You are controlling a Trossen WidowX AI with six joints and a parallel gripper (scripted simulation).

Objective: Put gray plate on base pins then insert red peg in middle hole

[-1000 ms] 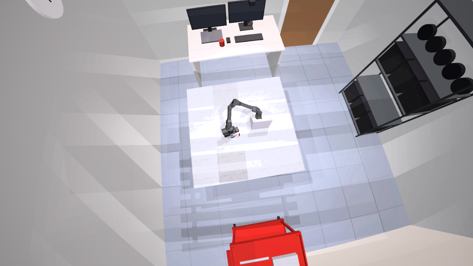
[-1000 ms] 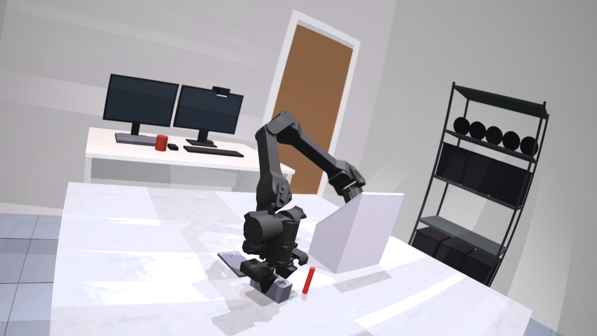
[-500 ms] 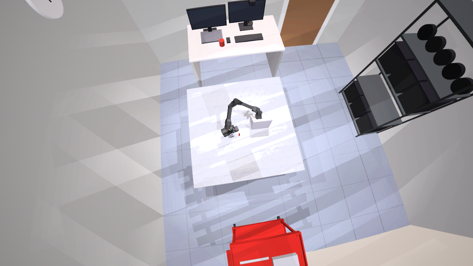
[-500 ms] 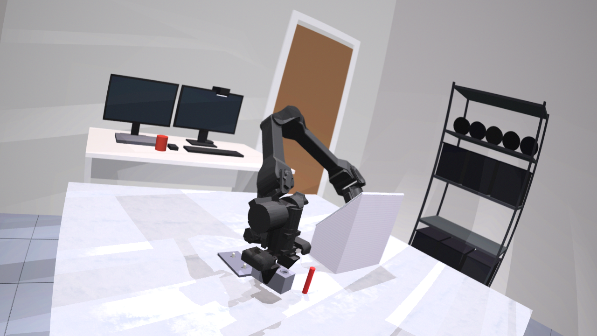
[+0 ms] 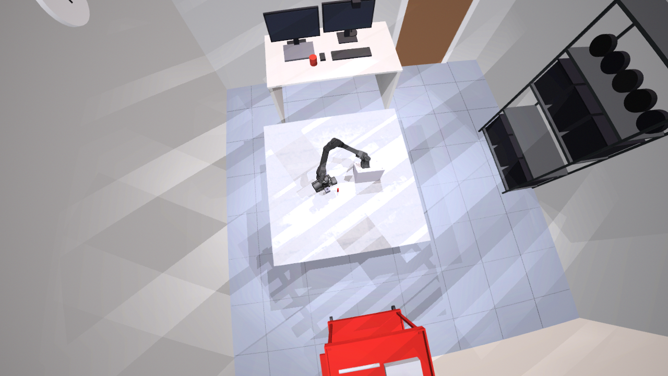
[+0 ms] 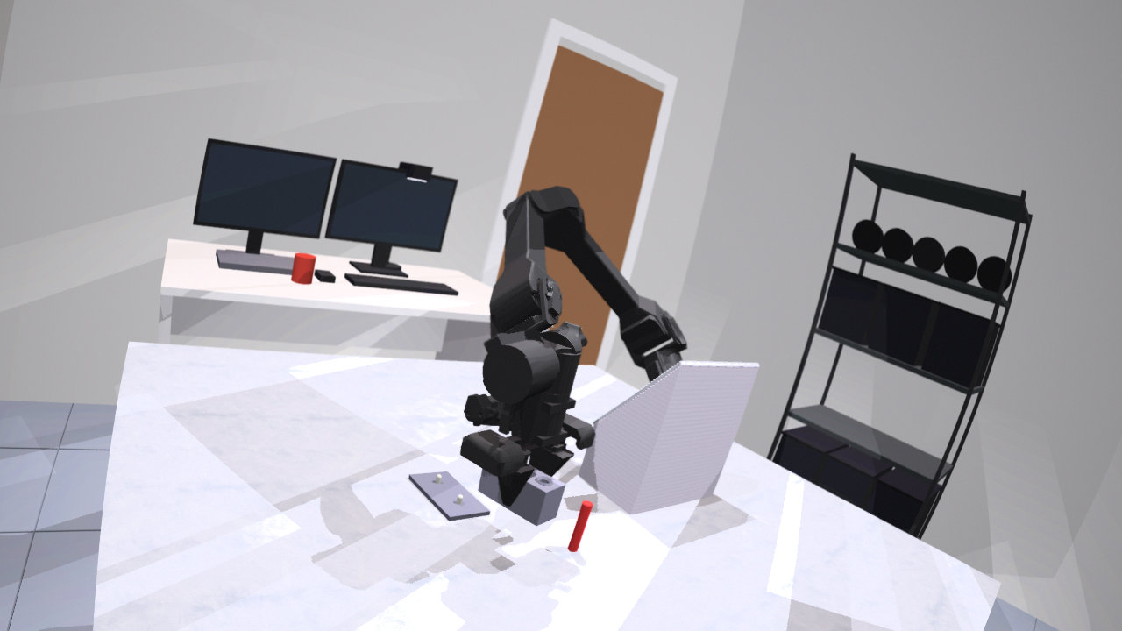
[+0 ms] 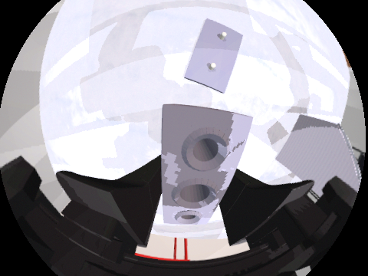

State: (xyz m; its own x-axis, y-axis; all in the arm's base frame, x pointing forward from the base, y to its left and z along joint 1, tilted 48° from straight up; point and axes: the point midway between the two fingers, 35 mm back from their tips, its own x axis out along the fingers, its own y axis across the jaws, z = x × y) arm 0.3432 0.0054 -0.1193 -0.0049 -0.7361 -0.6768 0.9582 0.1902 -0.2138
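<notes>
White tabletop (image 5: 303,233) (image 6: 203,549) (image 7: 126,84), black arm over gray plate.
Black six-joint arm (image 5: 350,148) (image 6: 600,263) reaches from the wedge-shaped, pale ribbed stand (image 5: 369,174) (image 6: 682,439) (image 7: 318,149), its wrist down at the work. Gray plate (image 6: 543,500) (image 7: 199,165), thick and block-like, three round holes in a row along its top; fingers (image 6: 523,474) closed on its two long sides, part-way apart, plate between them. Whether its underside touches the tabletop: cannot tell. Thin gray base (image 6: 449,495) (image 7: 215,55) lies flat just beside the plate, apart from it, two short pale pins (image 6: 459,498) (image 7: 212,66) upright and bare. Slender red peg (image 5: 337,189) (image 6: 580,526) stands on the tabletop near the plate's other end, outside the fingers.
</notes>
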